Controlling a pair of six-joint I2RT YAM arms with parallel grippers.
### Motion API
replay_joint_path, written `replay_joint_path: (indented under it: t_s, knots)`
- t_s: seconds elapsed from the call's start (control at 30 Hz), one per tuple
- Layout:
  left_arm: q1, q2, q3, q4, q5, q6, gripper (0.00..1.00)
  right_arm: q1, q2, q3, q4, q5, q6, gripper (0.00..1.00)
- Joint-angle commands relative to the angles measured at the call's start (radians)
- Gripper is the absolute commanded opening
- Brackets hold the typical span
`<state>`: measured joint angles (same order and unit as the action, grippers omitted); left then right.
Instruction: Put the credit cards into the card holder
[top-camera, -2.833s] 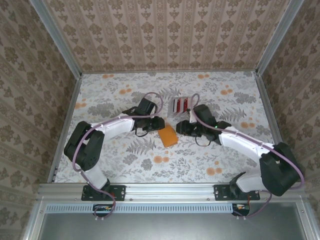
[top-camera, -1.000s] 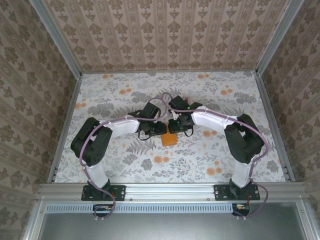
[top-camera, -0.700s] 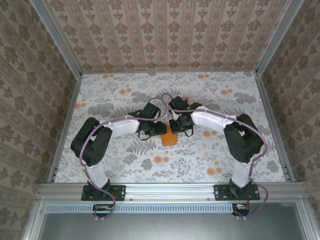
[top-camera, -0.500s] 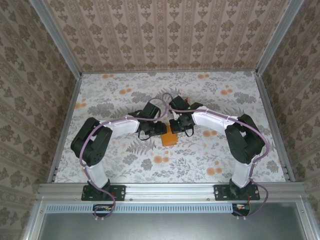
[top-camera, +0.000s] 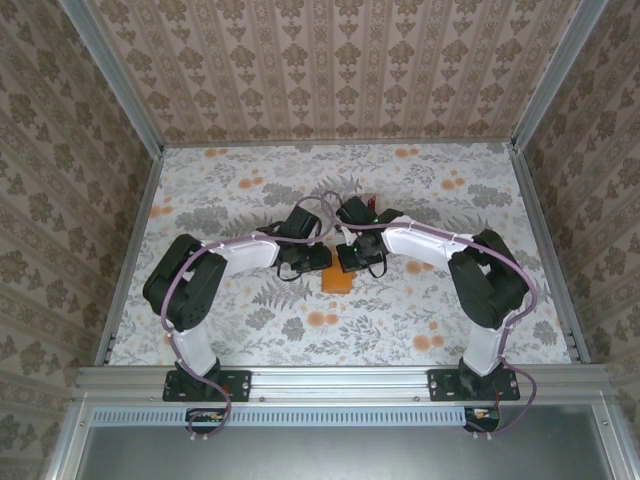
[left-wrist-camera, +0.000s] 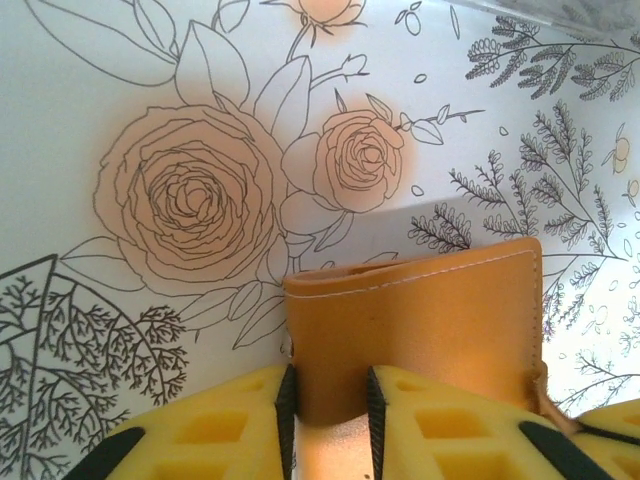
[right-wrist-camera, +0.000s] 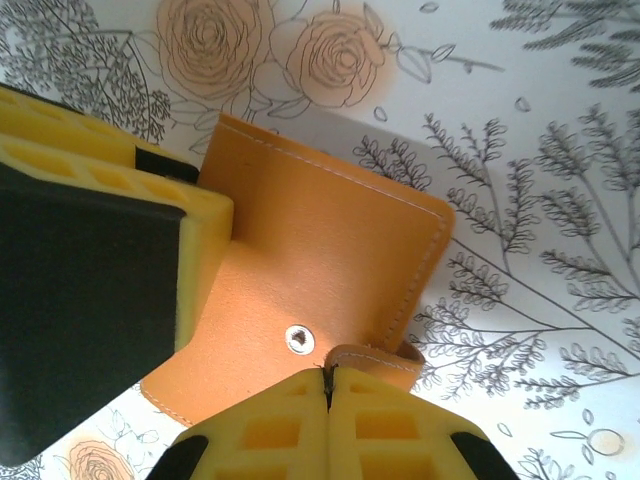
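Observation:
The orange card holder lies mid-table between both arms. My left gripper is closing on its folded edge; in the left wrist view the holder stands between the yellow fingers, touching both pads. My right gripper is shut on the holder's small flap, beside a metal snap on the open holder. The left finger shows at that view's left. From above, the right gripper is at the holder's far edge. The right wrist hides most of the credit cards; a red sliver shows behind it.
The floral table cover spreads all round the holder. Patterned walls with metal rails close off the left, right and far sides. The arm bases sit on the near rail.
Since 2.8 s ago both arms have come in over the holder and the right arm now covers the cards. In the last second the right jaws shut on the flap and the left jaws narrowed onto the holder.

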<state>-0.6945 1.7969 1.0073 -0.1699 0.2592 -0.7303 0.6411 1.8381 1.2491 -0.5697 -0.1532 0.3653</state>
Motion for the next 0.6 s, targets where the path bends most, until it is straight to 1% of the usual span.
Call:
replay_joint_path:
  t_s: [0.0,0.17,0.47,0.57]
  knots:
    - [-0.020,0.021,-0.024,0.034,0.031,-0.017,0.22,0.012,0.036,0.017,0.027,-0.053,-0.016,0.00]
    - [-0.025,0.019,-0.035,0.046,0.029,-0.025,0.21,0.014,0.054,0.016,0.065,-0.074,-0.009,0.00]
    - [-0.024,0.016,-0.037,0.040,0.025,-0.022,0.21,0.014,0.065,0.018,0.039,0.003,-0.018,0.00]
    - [-0.025,0.018,-0.033,0.038,0.024,-0.021,0.21,0.014,0.063,0.022,-0.002,0.021,-0.025,0.00]
